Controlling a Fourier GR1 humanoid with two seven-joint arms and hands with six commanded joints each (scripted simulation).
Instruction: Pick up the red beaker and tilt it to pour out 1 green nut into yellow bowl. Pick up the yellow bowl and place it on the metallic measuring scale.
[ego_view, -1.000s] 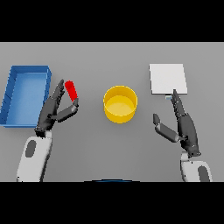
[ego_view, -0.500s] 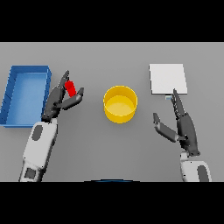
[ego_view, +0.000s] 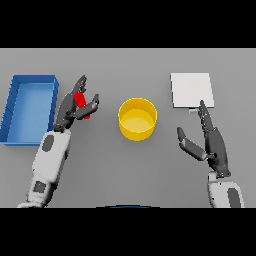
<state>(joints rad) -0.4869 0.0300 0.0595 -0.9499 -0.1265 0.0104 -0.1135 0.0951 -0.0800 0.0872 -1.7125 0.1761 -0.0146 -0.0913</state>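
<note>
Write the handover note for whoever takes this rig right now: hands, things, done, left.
Left hand: fingers round the red beaker, between the blue bin and the yellow bowl.
Right hand: open, idle, below the metallic scale.
Yellow bowl: on the table at centre, apart from both hands.
Done: hand brought to the beaker. No nut visible in the bowl.
Left: grasp the beaker, tilt and pour one green nut into the bowl, then set the bowl on the scale.

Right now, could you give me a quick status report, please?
Left hand closing round red beaker, grip not confirmed. Right hand open, idle beside scale. Yellow bowl mid-table, path to it unobstructed.
</note>
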